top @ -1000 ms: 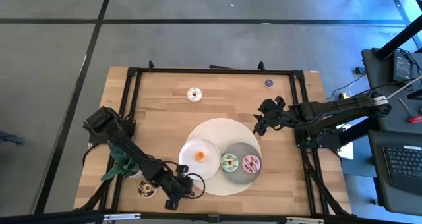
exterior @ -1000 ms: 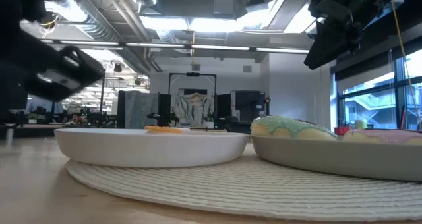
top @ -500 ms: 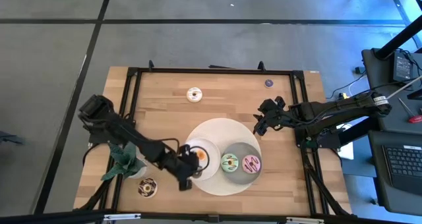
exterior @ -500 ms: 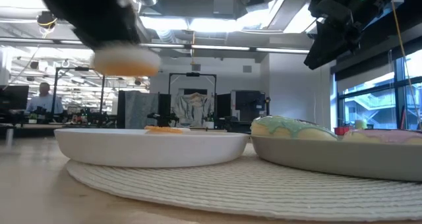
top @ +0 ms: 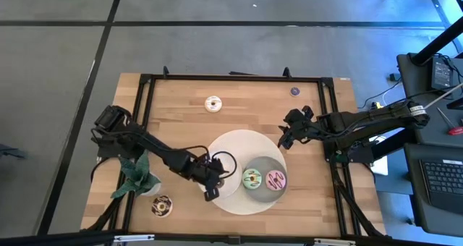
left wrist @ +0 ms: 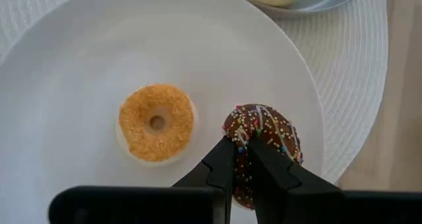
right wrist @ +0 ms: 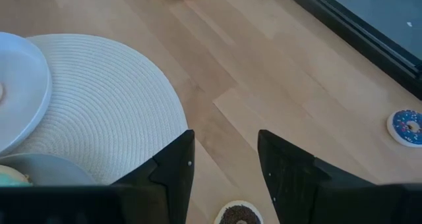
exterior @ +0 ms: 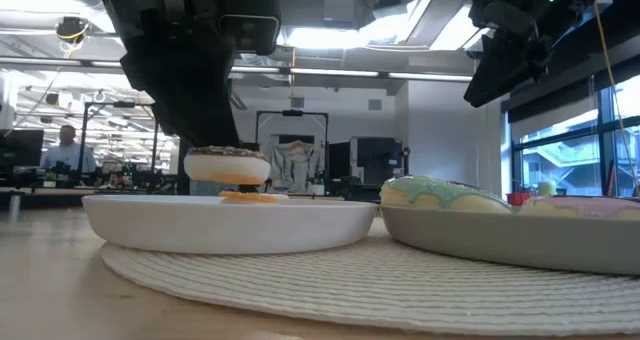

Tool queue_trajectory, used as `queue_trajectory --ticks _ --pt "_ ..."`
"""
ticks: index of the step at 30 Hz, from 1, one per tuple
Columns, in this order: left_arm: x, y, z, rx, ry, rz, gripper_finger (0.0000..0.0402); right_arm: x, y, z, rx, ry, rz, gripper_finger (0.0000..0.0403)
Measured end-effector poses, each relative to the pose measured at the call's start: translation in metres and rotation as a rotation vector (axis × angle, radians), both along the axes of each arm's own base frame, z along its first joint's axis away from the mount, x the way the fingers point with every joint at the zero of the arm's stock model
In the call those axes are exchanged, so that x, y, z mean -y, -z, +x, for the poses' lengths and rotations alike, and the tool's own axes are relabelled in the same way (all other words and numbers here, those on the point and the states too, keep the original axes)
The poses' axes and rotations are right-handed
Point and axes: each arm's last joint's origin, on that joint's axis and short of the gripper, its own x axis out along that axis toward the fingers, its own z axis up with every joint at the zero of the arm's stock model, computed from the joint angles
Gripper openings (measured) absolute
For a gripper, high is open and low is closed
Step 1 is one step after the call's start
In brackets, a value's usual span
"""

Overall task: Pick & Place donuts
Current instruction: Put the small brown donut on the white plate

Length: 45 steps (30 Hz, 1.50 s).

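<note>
My left gripper (top: 212, 182) is over the white plate (top: 235, 175), shut on a sprinkled chocolate donut (left wrist: 267, 135). An orange mini donut (left wrist: 156, 122) lies flat on that plate beside it. The green donut (top: 251, 179) and the pink donut (top: 275, 179) lie on the grey plate (top: 264, 165). A second chocolate donut (top: 161, 205) lies on the table near its near edge. A white donut (top: 212, 103) lies toward the far edge. My right gripper (top: 286, 134) hangs open above the table by the mat's right edge. My left gripper pinches the chocolate donut between its two fingers (left wrist: 224, 159) at the side of the ring nearest the wrist (left wrist: 242, 128). It comes from above, slanting. The donut sits level just over the white plate (exterior: 228, 166); whether it touches the plate, I cannot tell.
Both plates stand on a round white woven mat (top: 239, 141). A green leafy plant (top: 135, 177) stands near the left edge. A blue mini (right wrist: 409, 127) and a brown mini (right wrist: 239, 214) lie on the wood below my right gripper. A black frame (top: 231, 78) borders the table.
My left gripper has carried the chocolate donut from the table's near edge toward the far and right side, over the white plate, then come down until the donut hangs just above the plate beside the orange mini. My right arm has kept still.
</note>
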Motion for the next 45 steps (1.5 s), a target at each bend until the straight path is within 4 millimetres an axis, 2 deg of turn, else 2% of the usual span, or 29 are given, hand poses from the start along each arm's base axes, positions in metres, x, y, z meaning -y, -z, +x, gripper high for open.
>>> queue_trajectory --ticks 18,27,45 --pt "0.001 0.013 0.003 -0.024 -0.054 0.009 0.0031 0.000 0.000 -0.001 -0.020 -0.018 -0.016 0.0168" --pt "0.004 0.031 0.007 -0.070 -0.052 -0.005 0.0031 0.000 0.001 -0.001 -0.030 -0.018 -0.018 0.0168" --pt "0.003 0.030 0.007 -0.046 -0.077 0.000 0.0038 0.000 0.002 -0.003 -0.047 -0.019 -0.020 0.0168"
